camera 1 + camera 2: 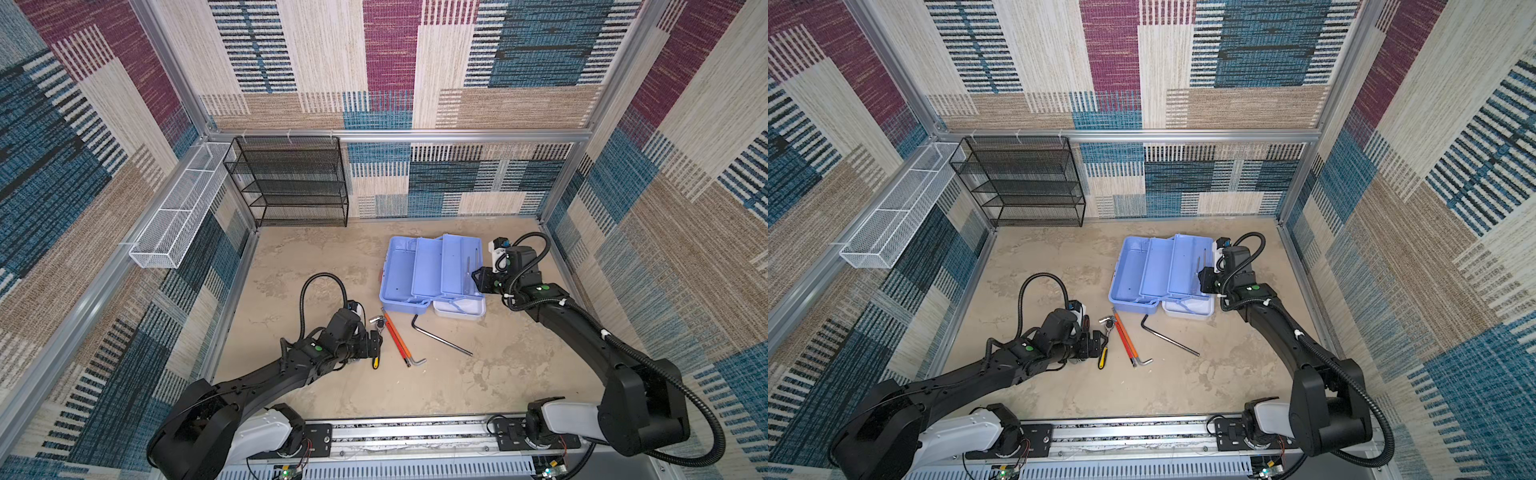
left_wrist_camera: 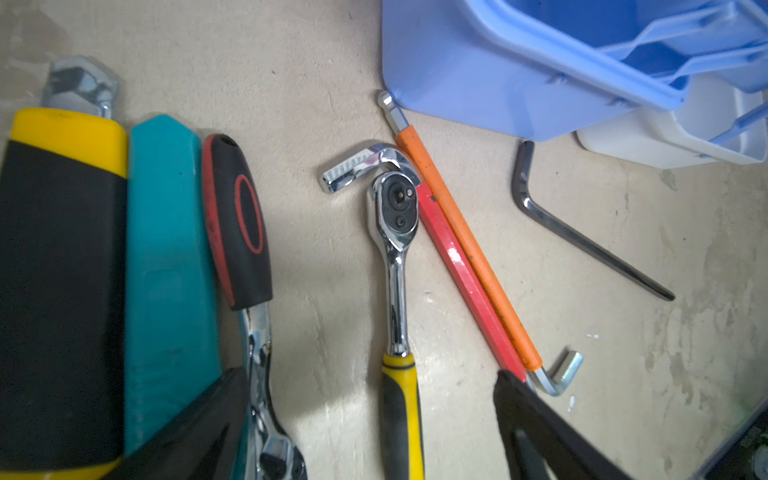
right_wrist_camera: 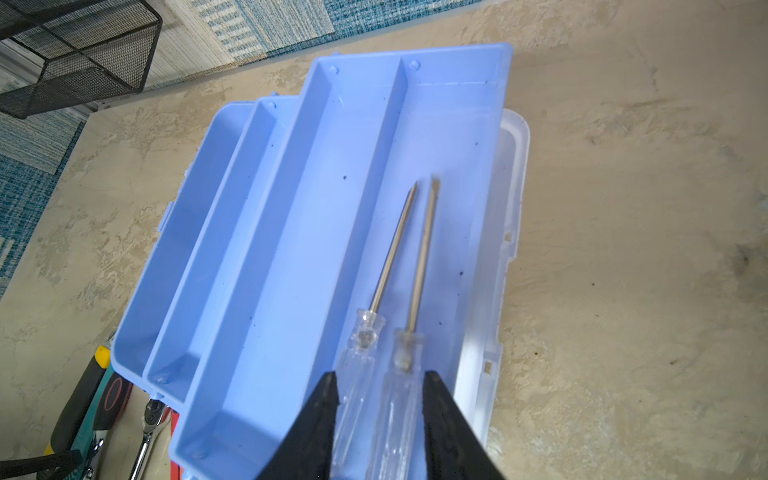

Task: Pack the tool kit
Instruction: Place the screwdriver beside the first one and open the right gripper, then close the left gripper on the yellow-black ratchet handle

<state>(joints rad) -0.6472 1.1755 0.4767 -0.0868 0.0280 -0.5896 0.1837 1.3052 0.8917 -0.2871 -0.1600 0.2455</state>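
The tool kit (image 1: 428,266) (image 1: 1156,266) lies open right of centre, its light blue trays fanned out over the white lid (image 1: 461,309). Two clear-handled screwdrivers (image 3: 394,249) lie in its outermost tray (image 3: 457,166). My right gripper (image 3: 381,376) (image 1: 478,280) hangs open over their handles, one finger on each side. My left gripper (image 2: 370,374) (image 1: 376,345) is open low over the floor, straddling the yellow-and-black handle of a chrome ratchet (image 2: 395,208) (image 1: 376,321). Orange and red hex keys (image 2: 465,257) (image 1: 397,338) lie beside it.
A dark hex key (image 1: 440,338) (image 2: 582,241) lies near the kit's front. A yellow-black handle (image 2: 62,291), a teal tool (image 2: 166,270) and a red-black handled ratchet (image 2: 237,220) lie under my left wrist. A black mesh rack (image 1: 291,183) and a white mesh basket (image 1: 174,220) stand at the back left.
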